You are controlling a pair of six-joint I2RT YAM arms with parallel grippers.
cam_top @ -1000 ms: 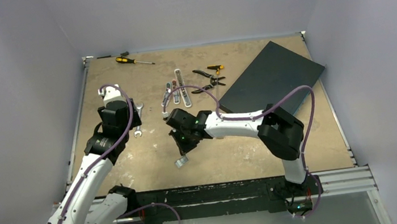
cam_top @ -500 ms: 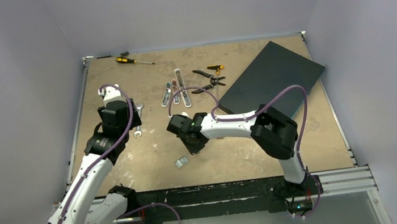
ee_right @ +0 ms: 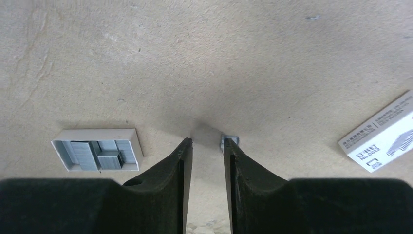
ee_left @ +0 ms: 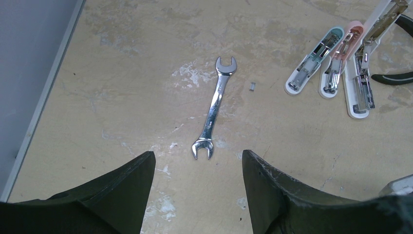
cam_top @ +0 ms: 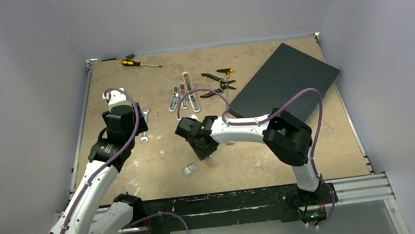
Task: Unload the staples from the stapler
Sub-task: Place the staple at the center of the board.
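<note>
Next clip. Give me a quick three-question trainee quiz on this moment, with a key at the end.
1. True or false: the wrench lies on the table, ungripped.
2. How many staplers lie open in the left wrist view? A) two B) three C) five
3. In the right wrist view, what sits left of the right gripper?

Key: 1 true. 2 B. 3 an open tray of staples.

White box (ee_right: 383,138), partly off-frame
</note>
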